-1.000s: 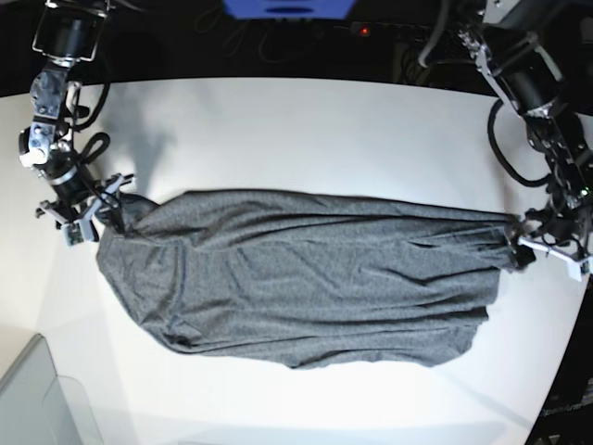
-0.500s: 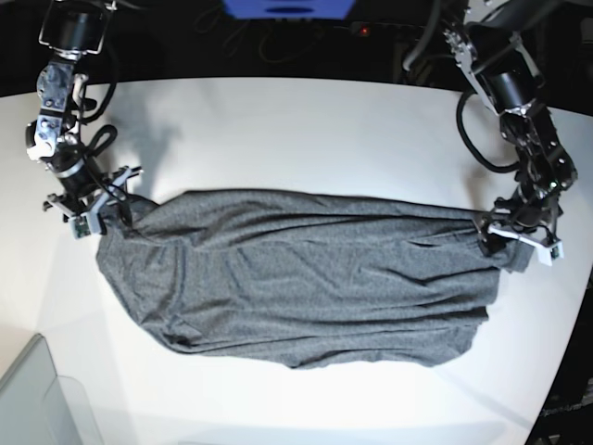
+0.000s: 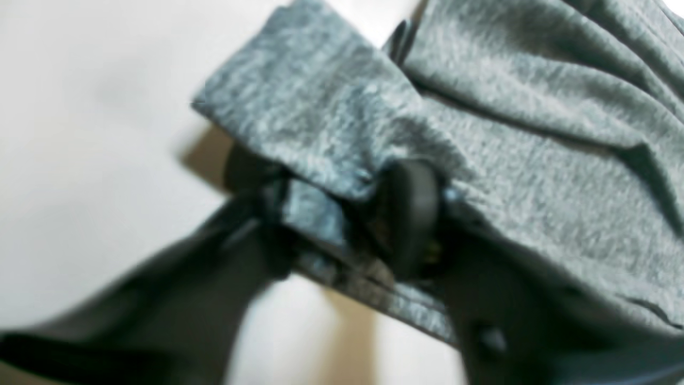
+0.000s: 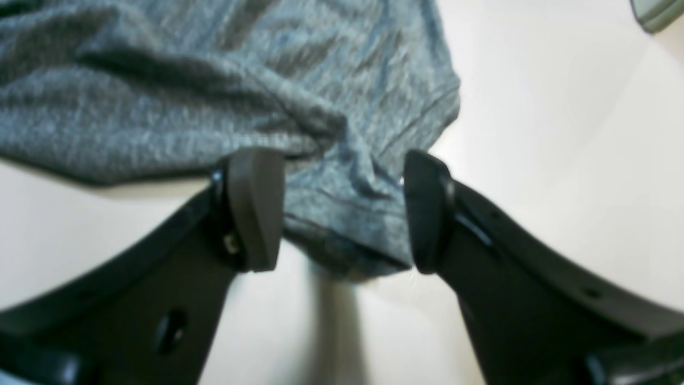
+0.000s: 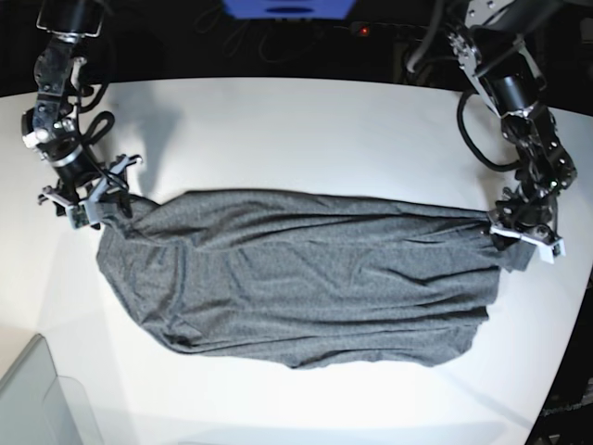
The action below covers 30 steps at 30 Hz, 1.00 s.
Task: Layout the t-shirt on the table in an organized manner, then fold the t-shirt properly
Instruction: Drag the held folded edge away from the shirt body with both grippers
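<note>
At the left of your base view, the right gripper (image 5: 91, 199) sits at one corner of the t-shirt (image 5: 296, 287), its fingers (image 4: 255, 208) spread wide with a bunched hem corner lying loose between them, gripped by neither pad. The dark heather-grey t-shirt lies stretched in a long band across the middle of the white worktop (image 5: 306, 130), rumpled with lengthwise creases and rounded along its near edge, not yet squared. At the right, the left gripper (image 5: 523, 236) meets the opposite end of the t-shirt; your wrist view there shows its fingers (image 3: 409, 214) still apart, closing around a folded-over edge of the cloth, one pad half buried in the fabric.

You appear to be in the laying-out step, with folding not begun: the cloth is pulled lengthwise, but sleeves and hem cannot be told apart. The next move probably calls for a firm hold at both ends before any spreading, since neither end is held yet and a pull would drag the garment sideways.

The worktop is glossy, bare around the shirt, with a curved far edge. A translucent bin corner (image 5: 37, 399) shows at lower left; behind, darkness, cables and a blue object (image 5: 289, 9).
</note>
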Motion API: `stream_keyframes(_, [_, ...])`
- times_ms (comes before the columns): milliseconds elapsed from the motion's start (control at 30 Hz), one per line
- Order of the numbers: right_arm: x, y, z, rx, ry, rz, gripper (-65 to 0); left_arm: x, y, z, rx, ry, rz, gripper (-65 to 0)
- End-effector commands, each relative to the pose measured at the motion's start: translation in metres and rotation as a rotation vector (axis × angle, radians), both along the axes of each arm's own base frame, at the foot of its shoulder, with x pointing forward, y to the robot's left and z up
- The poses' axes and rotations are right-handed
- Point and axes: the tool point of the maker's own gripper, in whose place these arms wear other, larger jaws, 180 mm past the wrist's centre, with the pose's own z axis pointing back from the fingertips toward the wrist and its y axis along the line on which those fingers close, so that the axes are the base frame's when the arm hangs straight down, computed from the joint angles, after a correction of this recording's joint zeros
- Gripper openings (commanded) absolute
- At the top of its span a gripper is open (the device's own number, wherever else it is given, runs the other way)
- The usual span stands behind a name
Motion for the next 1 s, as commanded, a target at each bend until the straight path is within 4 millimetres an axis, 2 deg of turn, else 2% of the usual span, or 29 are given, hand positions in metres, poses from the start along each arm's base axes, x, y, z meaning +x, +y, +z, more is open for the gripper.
stream_keyframes(0, [0.010, -0.003, 0.017, 0.000, -0.062, 0.000, -28.2, 0.001, 0.000, 0.001, -0.002, 0.014, -0.006, -47.8])
stream_keyframes(100, [0.009, -0.003, 0.015, 0.002, -0.056, 0.001, -28.2, 0.003, 0.000, 0.002, -0.002, 0.011, -0.006, -64.6])
stream_keyframes(200, [0.007, -0.004, 0.001, 0.018, -0.021, -0.009, -28.2, 0.003, 0.007, 0.005, 0.010, 0.010, -0.001, -63.7])
stream_keyframes(300, [0.011, -0.006, -0.004, 0.035, -0.012, -0.020, -28.3, 0.002, 0.014, 0.008, 0.025, 0.012, 0.002, -65.0])
stream_keyframes(500, [0.005, -0.011, -0.025, 0.060, 0.042, -0.046, -29.0, -0.002, 0.032, 0.015, 0.059, 0.015, 0.011, -65.0])
stream_keyframes(567, [0.005, -0.010, -0.025, 0.060, 0.042, -0.045, -33.0, -0.003, 0.038, 0.018, 0.068, 0.015, 0.014, -65.0])
stream_keyframes(733, [0.002, -0.012, -0.027, 0.056, 0.049, -0.047, -49.7, -0.003, 0.039, 0.018, 0.069, 0.017, 0.013, -65.0])
stream_keyframes(800, [0.000, -0.013, -0.028, 0.056, 0.054, -0.048, -54.4, -0.008, 0.039, 0.016, 0.073, 0.025, 0.012, -65.0])
stream_keyframes(967, [-0.013, -0.014, -0.038, 0.052, 0.087, -0.051, -60.5, -0.008, 0.037, 0.015, 0.068, 0.026, 0.011, -65.0])
